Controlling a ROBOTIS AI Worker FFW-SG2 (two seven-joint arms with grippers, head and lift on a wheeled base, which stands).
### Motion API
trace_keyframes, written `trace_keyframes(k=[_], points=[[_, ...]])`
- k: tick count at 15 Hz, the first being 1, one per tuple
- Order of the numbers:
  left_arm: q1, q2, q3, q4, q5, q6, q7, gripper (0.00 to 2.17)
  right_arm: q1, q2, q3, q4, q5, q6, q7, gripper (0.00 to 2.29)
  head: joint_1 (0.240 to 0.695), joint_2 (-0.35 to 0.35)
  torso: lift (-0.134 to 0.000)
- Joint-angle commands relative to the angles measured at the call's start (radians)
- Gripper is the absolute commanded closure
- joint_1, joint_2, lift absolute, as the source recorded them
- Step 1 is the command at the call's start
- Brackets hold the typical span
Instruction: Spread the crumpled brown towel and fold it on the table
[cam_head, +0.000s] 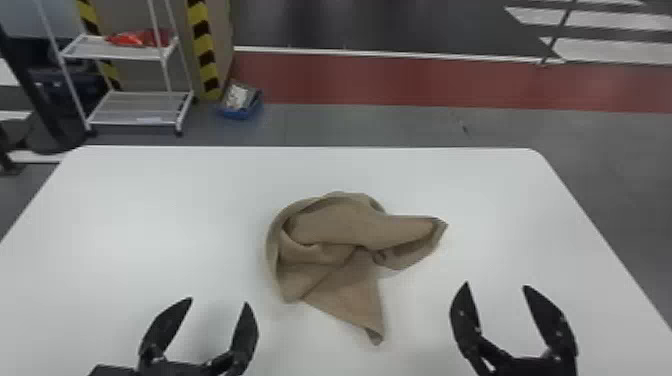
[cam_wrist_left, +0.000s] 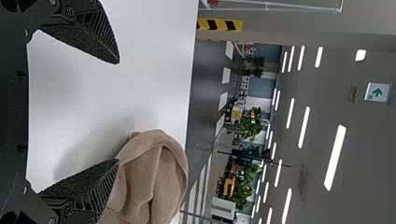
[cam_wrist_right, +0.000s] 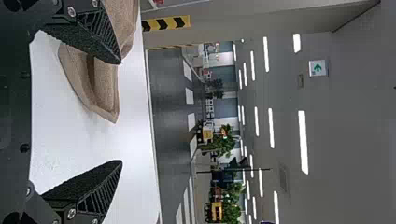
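- The brown towel is lying crumpled approx. in the mid. of the white table, beyond the two grippers & betw. them.
- One corner of it is pointing to the R side, another one is pointing to the near edge; the far L part is forming a rounded, raised fold.
- The L gripper is hovering over the near L part of the table, jaws well apart w/ nothing betw. them.
- The R gripper is hovering over the near R part, its jaws also standing wide apart & holding no cloth.
- In the L wrist view, one finger is partly overlapping the towel; if it is touching, one cannot tell.
- Behind the table, a white rack is standing on the floor, w/ a red item lying on its upper shelf.
- Near the rack, a blue bin is sitting on the floor.
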Motion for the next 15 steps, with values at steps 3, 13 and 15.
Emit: trace_keyframes(k=[3,13,15], points=[[-0.093,-0.002,-0.067,0.058,-0.039,0.074,0.033,0.14,0.001,0.0,0.0,0.001,0.0,0.0,0.0,0.13,0.695,-0.152,-0.124],[-0.208,-0.006,-0.171,0.107,-0.056,0.248,0.041,0.16,0.0,-0.003,-0.008,0.001,0.0,0.013,0.0,0.13,0.695,-0.244,-0.124],[-0.228,-0.006,-0.179,0.109,-0.055,0.34,0.041,0.36,0.0,-0.004,-0.008,0.0,0.0,0.013,0.0,0.13,0.695,-0.254,-0.124]])
